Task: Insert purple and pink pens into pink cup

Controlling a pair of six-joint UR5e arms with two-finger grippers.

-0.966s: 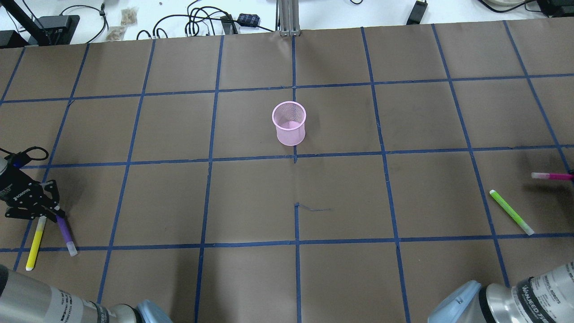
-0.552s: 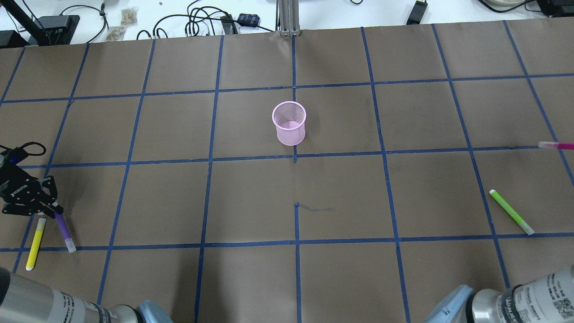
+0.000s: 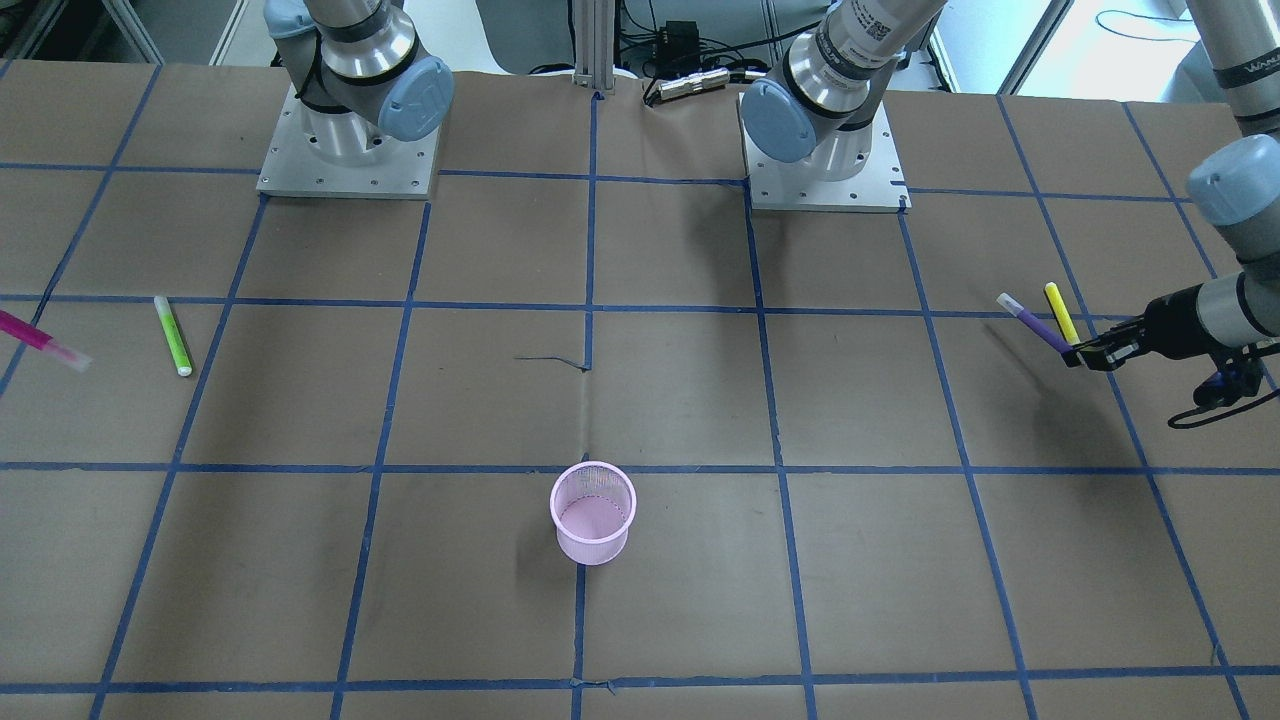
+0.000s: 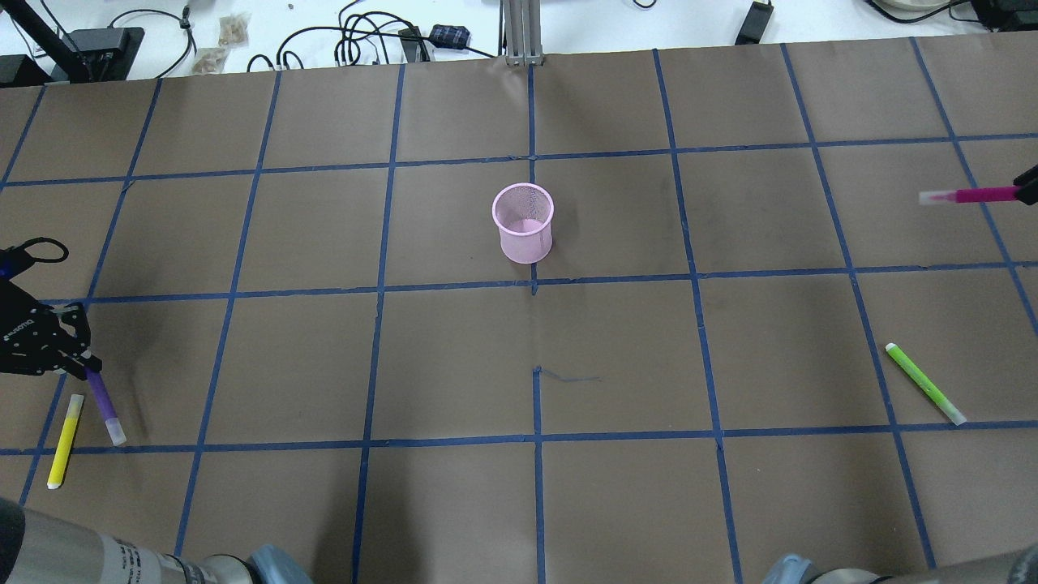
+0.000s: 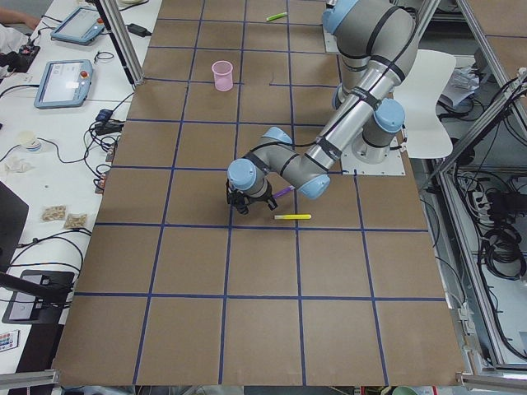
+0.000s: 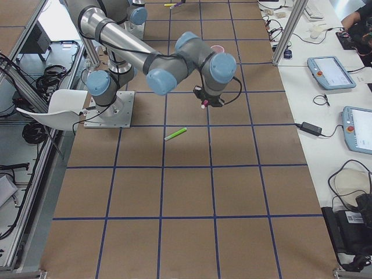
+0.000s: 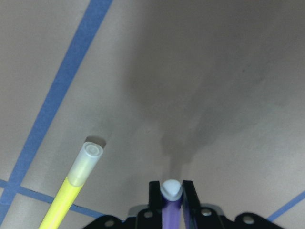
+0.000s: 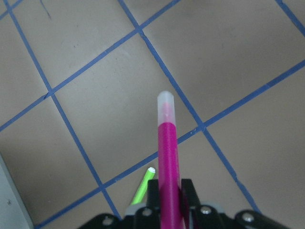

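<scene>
The pink mesh cup (image 4: 523,223) stands upright near the table's middle, also seen in the front view (image 3: 593,512). My left gripper (image 4: 83,369) is shut on the purple pen (image 4: 104,403) at the left edge, holding it above the table. The left wrist view shows the purple pen (image 7: 170,196) clamped between the fingers. My right gripper (image 4: 1028,188) is at the far right edge, shut on the pink pen (image 4: 969,195), which sticks out level toward the cup. The right wrist view shows the pink pen (image 8: 167,157) in the jaws, high over the table.
A yellow pen (image 4: 63,442) lies on the table just beside the held purple pen, also in the left wrist view (image 7: 71,191). A green pen (image 4: 924,384) lies at the right front. Cables and boxes line the far table edge.
The left gripper has lifted the purple pen off the table and drifted slightly away from the yellow pen. The right gripper has carried the pink pen toward the table's far side and a little inward.
</scene>
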